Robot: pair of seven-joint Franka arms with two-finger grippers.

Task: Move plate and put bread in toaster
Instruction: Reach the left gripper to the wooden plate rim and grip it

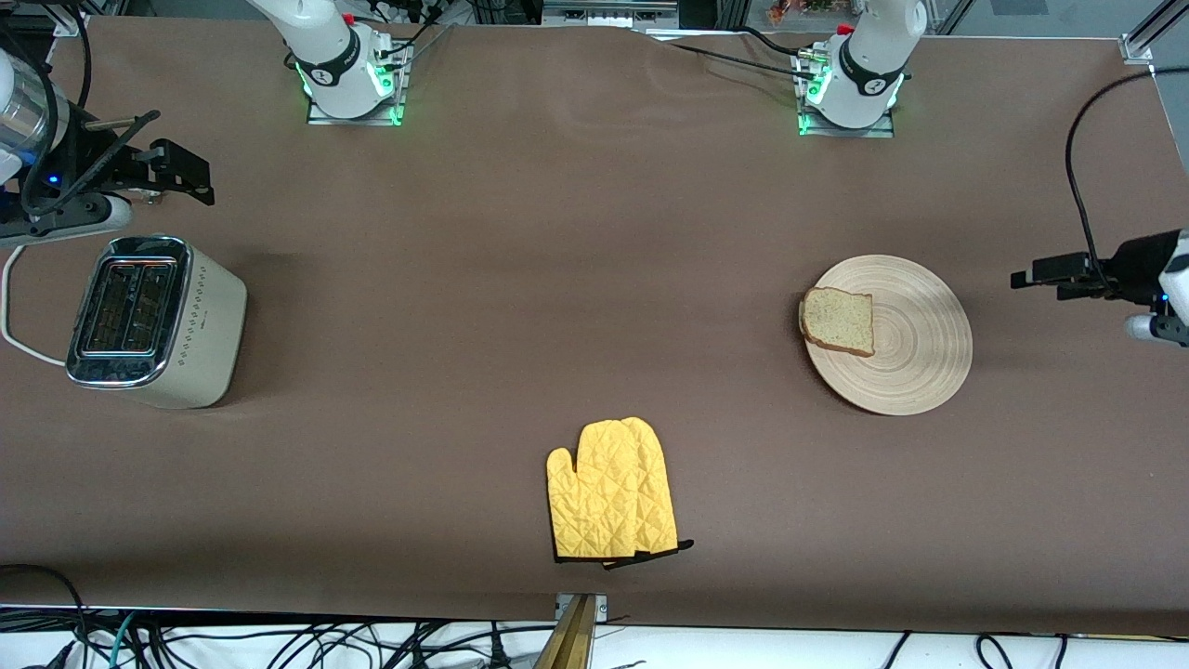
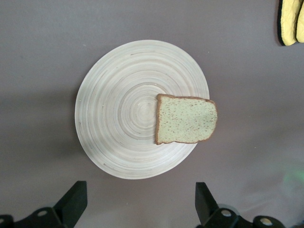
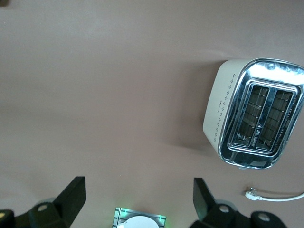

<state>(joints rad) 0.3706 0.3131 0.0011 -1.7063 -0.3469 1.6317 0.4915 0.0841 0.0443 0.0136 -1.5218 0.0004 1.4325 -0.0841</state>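
A: Nearest the front camera?
B: Yellow oven mitt (image 1: 611,492), well apart from both grippers.
A: Left gripper (image 2: 137,202)?
B: Jaws wide, empty, in the air toward the left arm's end. Wooden plate (image 1: 915,348) sat near it, bread slice (image 1: 838,321) overhanging the rim.
A: Right gripper (image 3: 137,199)?
B: Wide too, empty, hung by the cream toaster (image 1: 158,321) with its white cord (image 1: 19,339).

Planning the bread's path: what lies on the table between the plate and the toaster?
Only bare brown table, as the front view shows. The yellow oven mitt lies nearer the camera, off the line from the plate to the toaster.
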